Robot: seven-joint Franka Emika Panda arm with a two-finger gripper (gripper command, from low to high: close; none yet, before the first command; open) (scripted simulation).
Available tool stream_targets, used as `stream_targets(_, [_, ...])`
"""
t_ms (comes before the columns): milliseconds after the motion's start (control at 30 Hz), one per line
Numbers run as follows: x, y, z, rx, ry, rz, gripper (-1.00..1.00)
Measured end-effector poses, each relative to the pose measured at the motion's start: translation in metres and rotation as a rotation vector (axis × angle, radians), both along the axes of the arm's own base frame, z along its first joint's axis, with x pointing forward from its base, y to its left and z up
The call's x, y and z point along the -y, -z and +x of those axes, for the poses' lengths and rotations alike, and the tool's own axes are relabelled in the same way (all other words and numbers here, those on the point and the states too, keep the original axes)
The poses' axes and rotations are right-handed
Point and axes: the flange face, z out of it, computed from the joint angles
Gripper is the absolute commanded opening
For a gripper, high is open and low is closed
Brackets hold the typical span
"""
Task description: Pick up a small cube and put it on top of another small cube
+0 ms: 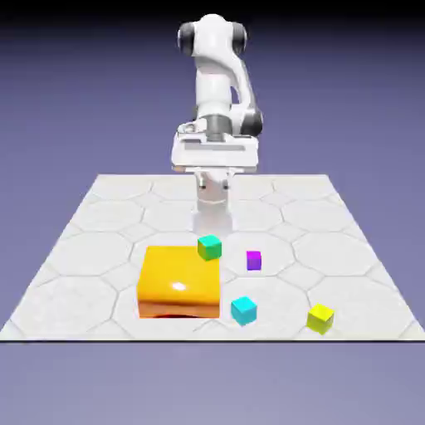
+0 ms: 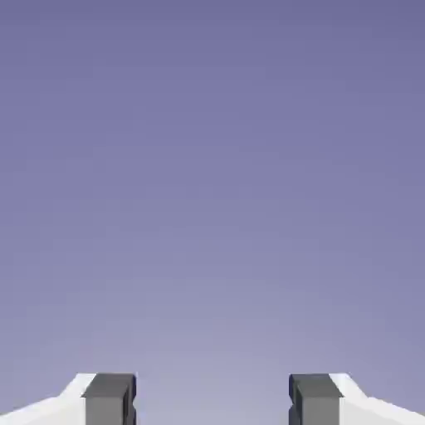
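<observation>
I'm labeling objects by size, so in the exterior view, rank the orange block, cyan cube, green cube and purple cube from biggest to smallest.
1. orange block, by far the largest.
2. cyan cube and green cube: they look about alike, and the cyan one sits nearer the camera, so I won't rank them.
3. purple cube, which looks slightly smaller.

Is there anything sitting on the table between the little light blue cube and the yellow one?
No. In the exterior view the tiled table is bare between the cyan cube and the yellow cube. The purple cube sits farther back.

The orange block (image 1: pixel 179 280) looks glossy and smooth — the table (image 1: pixel 83 241) is matt, with hexagon tile lines.
</observation>
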Motion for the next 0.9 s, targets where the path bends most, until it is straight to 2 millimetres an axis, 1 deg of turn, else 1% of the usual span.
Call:
stream_targets(100, [-0.025, 0.038, 0.011, -0.165, -0.133, -0.152, 0.00])
stream_targets(233, [-0.053, 0.089, 0.018, -0.376, -0.310, -0.352, 0.00])
stream_targets(367, [-0.075, 0.140, 0.016, -0.570, -0.486, -0.551, 0.00])
stream_targets(500, [-0.094, 0.185, 0.010, -0.735, -0.666, -0.752, 0.00])
stream_targets(700, [-0.110, 0.242, 0.000, -0.924, -0.909, -1.051, 0.00])
stream_targets(900, [-0.132, 0.285, -0.004, -1.010, -1.129, -1.354, 0.00])
